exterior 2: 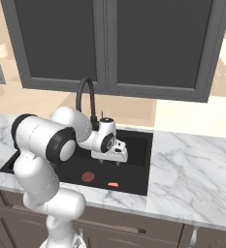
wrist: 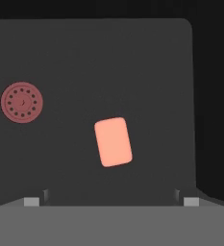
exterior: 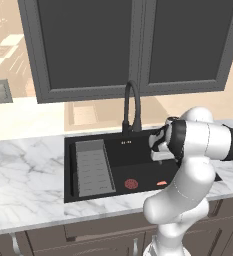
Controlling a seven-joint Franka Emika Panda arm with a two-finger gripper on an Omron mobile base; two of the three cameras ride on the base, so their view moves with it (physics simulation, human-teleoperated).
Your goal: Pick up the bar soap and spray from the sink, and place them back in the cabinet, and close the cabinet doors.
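Note:
The bar soap (wrist: 113, 142) is a small salmon-pink bar lying flat on the floor of the black sink (wrist: 108, 62). It sits at the basin's near right, seen in the left base view (exterior: 161, 183) and the right base view (exterior 2: 113, 184). My gripper (wrist: 111, 202) hangs open above the soap, pointing down into the basin (exterior 2: 111, 161), with its fingertips (wrist: 190, 202) wide apart and nothing between them. The spray is out of view; the cabinet and the cabinet doors are in view above the sink.
A round dark-red drain disc (wrist: 21, 102) lies on the sink floor beside the soap. A grey ribbed tray (exterior: 94, 167) fills the basin's left part. The black gooseneck faucet (exterior: 131, 107) rises behind the sink. Grey-framed cupboards with dark panes (exterior: 88, 45) hang above the marble counter (exterior: 23, 170).

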